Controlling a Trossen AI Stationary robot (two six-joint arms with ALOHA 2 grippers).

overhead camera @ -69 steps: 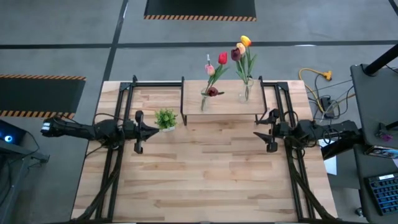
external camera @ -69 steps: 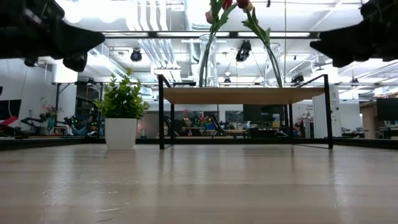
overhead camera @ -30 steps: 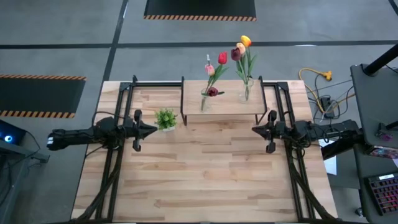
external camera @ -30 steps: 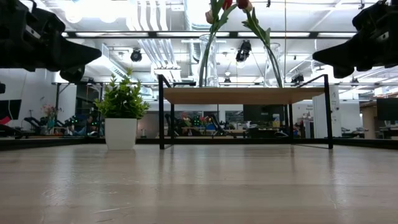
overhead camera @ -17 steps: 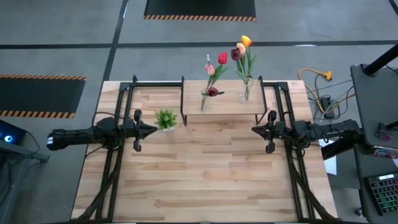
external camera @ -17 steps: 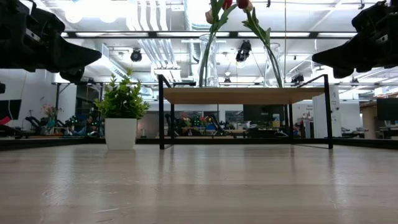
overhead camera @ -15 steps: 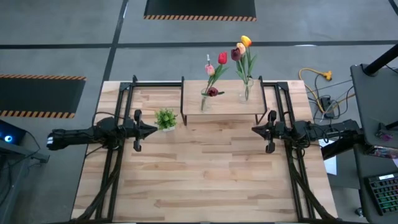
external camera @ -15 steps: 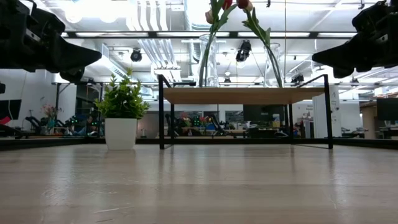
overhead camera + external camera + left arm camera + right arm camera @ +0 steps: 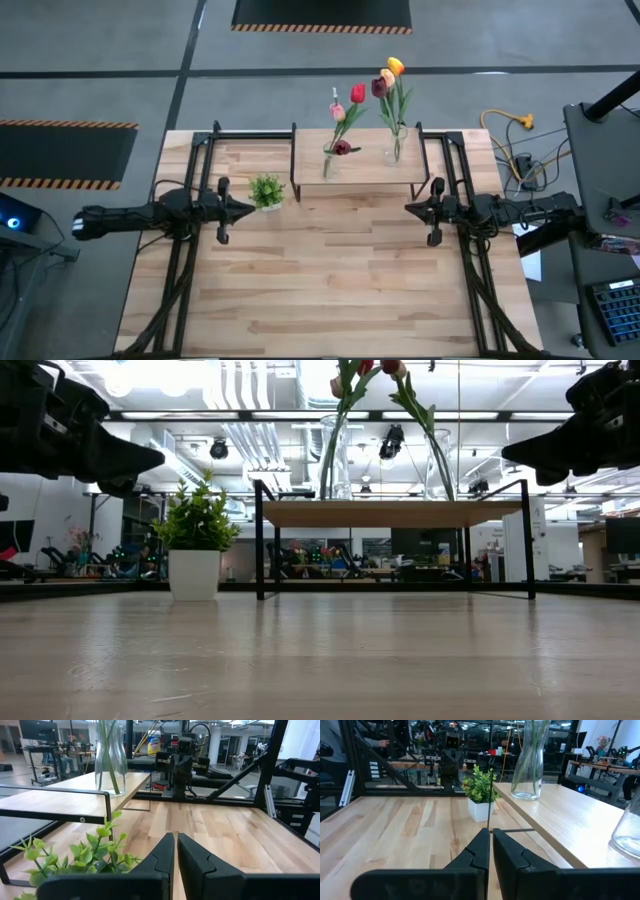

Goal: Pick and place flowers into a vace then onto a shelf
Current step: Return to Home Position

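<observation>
At middle left of the overhead frame, the left end effector (image 9: 232,209) hangs above the worktop (image 9: 330,280), fingers together, its tip just beside the potted plant (image 9: 266,190). Mirrored at middle right, the right end effector (image 9: 420,210) is likewise closed and, it seems, empty. Both point inward along one horizontal line. The shelf (image 9: 360,171) lies up-frame between them, carrying two vases (image 9: 327,163) of flowers (image 9: 358,94), stems upright. Any retreat probably runs outward, away from the shelf.

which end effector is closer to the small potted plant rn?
Left. The left end effector sits right beside the potted plant. The right end effector is across the table, near the far end of the shelf.
</observation>
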